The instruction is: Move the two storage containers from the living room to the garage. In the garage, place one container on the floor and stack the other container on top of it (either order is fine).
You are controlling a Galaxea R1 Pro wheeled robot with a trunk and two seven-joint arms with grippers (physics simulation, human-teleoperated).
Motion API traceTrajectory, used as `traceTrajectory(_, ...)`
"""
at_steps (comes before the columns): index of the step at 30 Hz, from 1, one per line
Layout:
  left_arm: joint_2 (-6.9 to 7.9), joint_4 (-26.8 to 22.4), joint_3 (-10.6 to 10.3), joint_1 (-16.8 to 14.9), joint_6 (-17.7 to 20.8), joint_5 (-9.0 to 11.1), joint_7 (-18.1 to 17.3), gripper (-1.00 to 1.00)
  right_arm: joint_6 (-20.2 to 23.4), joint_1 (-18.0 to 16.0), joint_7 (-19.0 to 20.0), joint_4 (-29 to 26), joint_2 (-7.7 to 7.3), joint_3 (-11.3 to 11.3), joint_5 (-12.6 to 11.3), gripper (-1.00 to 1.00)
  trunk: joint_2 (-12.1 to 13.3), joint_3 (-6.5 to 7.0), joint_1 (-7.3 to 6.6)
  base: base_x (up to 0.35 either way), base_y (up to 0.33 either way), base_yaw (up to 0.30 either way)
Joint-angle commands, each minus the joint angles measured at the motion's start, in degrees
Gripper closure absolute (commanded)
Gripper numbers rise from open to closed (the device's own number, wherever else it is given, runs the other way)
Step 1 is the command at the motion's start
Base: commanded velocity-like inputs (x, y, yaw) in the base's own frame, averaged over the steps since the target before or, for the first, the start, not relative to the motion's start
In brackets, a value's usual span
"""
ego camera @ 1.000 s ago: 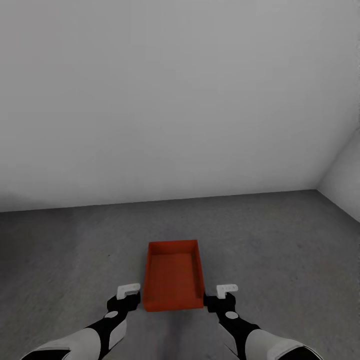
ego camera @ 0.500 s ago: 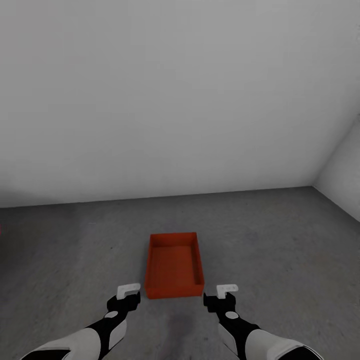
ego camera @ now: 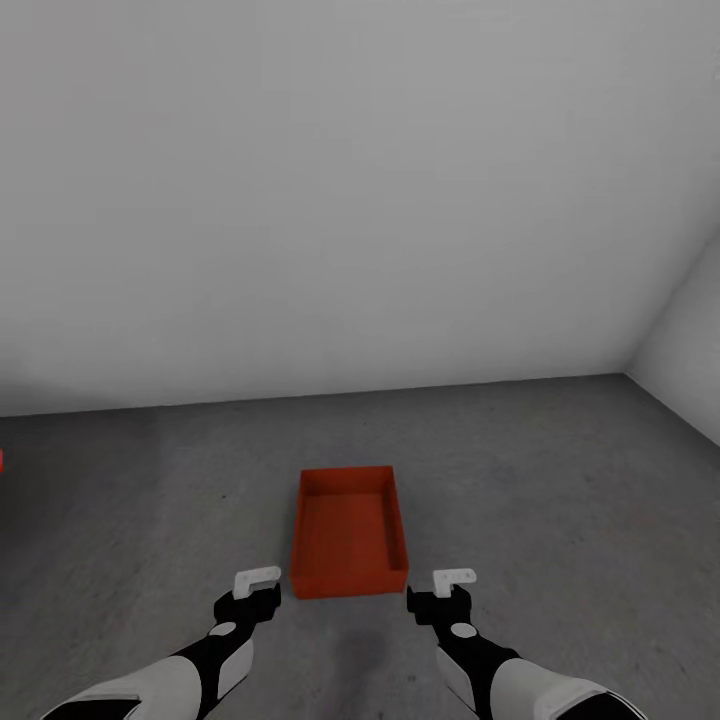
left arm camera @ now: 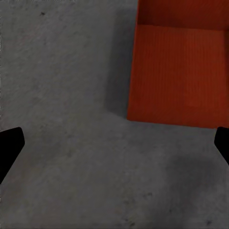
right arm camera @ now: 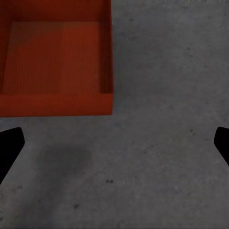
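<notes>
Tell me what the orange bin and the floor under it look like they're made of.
The storage container looks like moulded plastic: uniform orange-red, smooth thin walls, a faint ribbed texture on its base in the wrist views, no gloss. Being a render, that is a guess. The floor looks like bare concrete: dark grey, mottled, rough and matt, with small specks.

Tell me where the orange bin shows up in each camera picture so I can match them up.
Head view: the orange bin sits on the grey floor, low in the middle, just ahead of and between the two grippers.
Left wrist view: the bin takes up the upper right.
Right wrist view: the bin takes up the upper left.
Shared landmark: the bin's near wall, facing the robot, with bare floor in front of it.
</notes>
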Motion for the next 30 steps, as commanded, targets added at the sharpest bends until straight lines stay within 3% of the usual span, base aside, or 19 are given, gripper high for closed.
traceTrajectory(1,-0.02,0.1,0.1,0.0,-0.2,0.4,0.0,-1.0,-0.2,0.0,-0.2,0.1,0.03,0.5,-0.5,-1.0,0.4,0.14,-0.23,0.0,0.0,0.0)
traceTrajectory(10,0.29,0.1,0.2,0.0,-0.3,0.4,0.0,-1.0,-0.2,0.0,-0.2,0.1,-0.11,0.5,-0.5,-1.0,4.0,1.75,-2.2,0.0,0.0,0.0)
traceTrajectory(15,4.71,0.1,0.2,0.0,-0.2,2.1,-0.4,-1.0,-0.1,-0.1,-0.4,0.1,-0.75,0.5,-0.5,-1.0,6.0,2.65,-3.3,0.0,0.0,0.0)
traceTrajectory(17,6.68,0.1,0.2,0.3,-0.1,4.2,-0.5,-1.0,0.0,-0.2,-0.6,0.2,-0.9,0.5,-0.5,-1.0,6.8,3.01,-3.74,0.0,0.0,0.0)
traceTrajectory(19,7.6,0.1,0.2,0.5,-0.2,5.8,-0.5,-1.0,0.1,0.1,-0.8,0.2,-0.99,0.5,-0.4,-1.0,7.6,3.37,-4.18,0.0,0.0,0.0)
traceTrajectory(23,8.47,0.1,0.2,0.6,-0.2,7.7,-0.2,-1.0,0.2,0.2,-0.9,0.8,-1.12,0.6,-0.4,-1.0,9.2,4.09,-5.06,0.0,0.0,0.0)
traceTrajectory(30,8.78,0.1,0.2,0.6,0.0,8.2,-0.1,-1.0,0.3,-0.1,-0.8,1.3,-1.14,0.6,-0.4,-1.0,12.0,5.34,-6.6,0.0,0.0,0.0)
